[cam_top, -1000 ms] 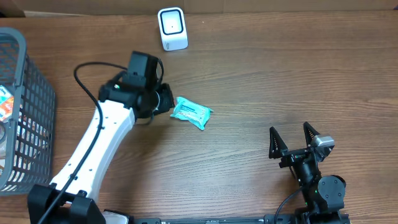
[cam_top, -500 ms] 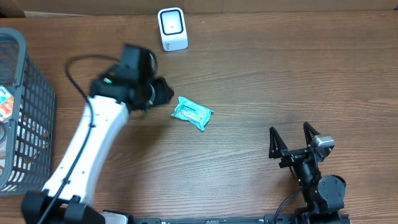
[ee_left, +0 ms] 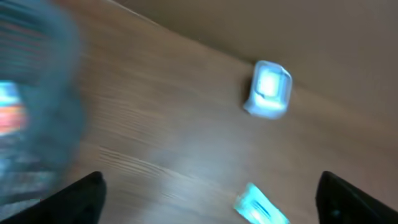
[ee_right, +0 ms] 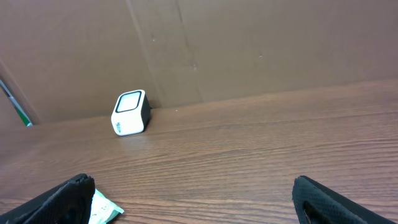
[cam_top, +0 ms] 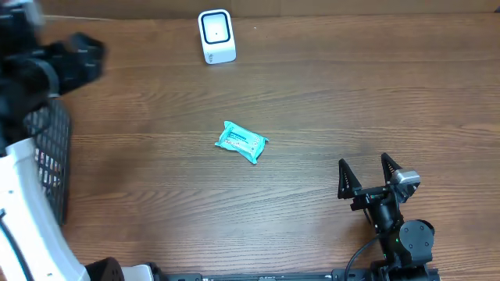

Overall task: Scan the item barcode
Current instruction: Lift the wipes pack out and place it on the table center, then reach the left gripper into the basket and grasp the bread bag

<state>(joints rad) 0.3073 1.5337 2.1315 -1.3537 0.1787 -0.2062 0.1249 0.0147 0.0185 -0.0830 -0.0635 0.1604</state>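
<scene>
Lying flat on the wooden table point(cam_top: 351, 94), well apart from both arms, the teal packet point(cam_top: 242, 142) is a small crinkled pouch with pale print too small to read; no barcode can be made out on it. A white scanner point(cam_top: 216, 35) with a dark-rimmed pale window stands near the far edge, with no legible marks. The left tool point(ee_left: 214, 196) is spread wide and empty, blurred beside the grey mesh basket point(cam_top: 53, 156), whose contents are smeared. The right tool point(cam_top: 364, 176) gapes wide, holding nothing.
</scene>
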